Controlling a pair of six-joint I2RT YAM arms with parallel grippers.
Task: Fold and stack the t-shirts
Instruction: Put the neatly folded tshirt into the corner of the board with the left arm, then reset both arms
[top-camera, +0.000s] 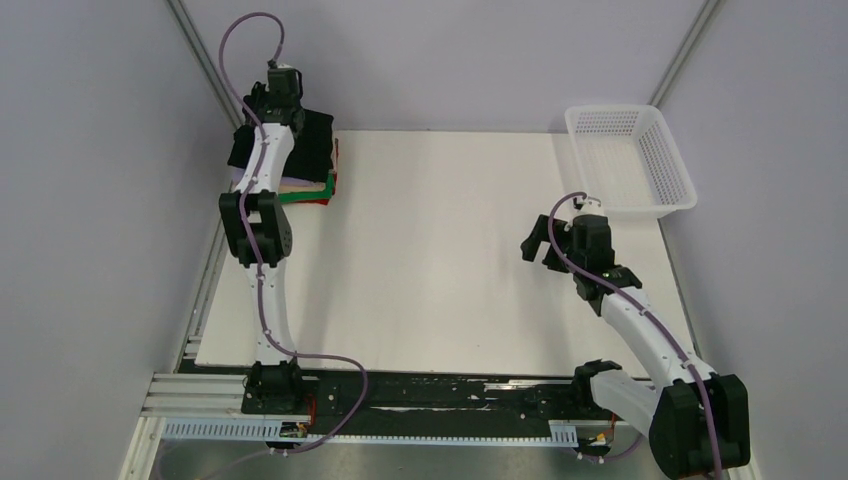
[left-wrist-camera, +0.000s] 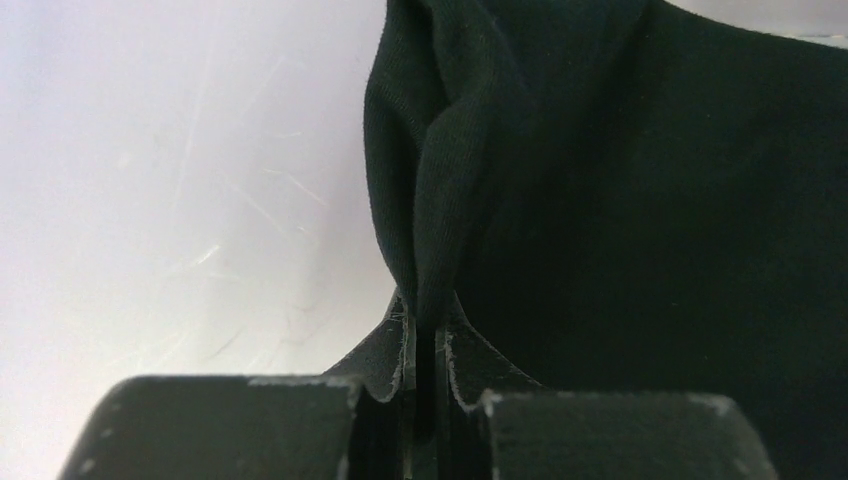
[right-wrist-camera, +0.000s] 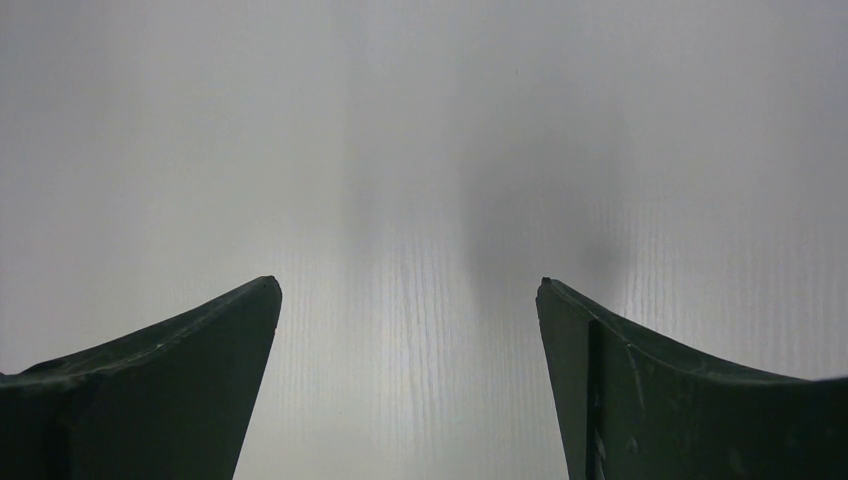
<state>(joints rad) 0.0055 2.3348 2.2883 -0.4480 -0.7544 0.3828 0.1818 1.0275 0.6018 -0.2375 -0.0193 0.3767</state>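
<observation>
A folded black t-shirt (top-camera: 312, 140) lies on top of a stack at the table's far left corner. Lavender, tan (top-camera: 300, 186), green (top-camera: 303, 197) and red (top-camera: 334, 180) edges show beneath it. My left gripper (top-camera: 262, 108) reaches over the stack. In the left wrist view it (left-wrist-camera: 428, 318) is shut on a pinched ridge of the black t-shirt (left-wrist-camera: 640, 200). My right gripper (top-camera: 540, 240) hovers over bare table at the right, open and empty. In the right wrist view its fingers (right-wrist-camera: 200, 340) stand wide apart with only table between them.
A white mesh basket (top-camera: 632, 160) stands empty at the far right corner. Grey walls close in the table on the left, back and right. The left arm (top-camera: 262, 215) stretches along the left edge of the white table (top-camera: 430, 260).
</observation>
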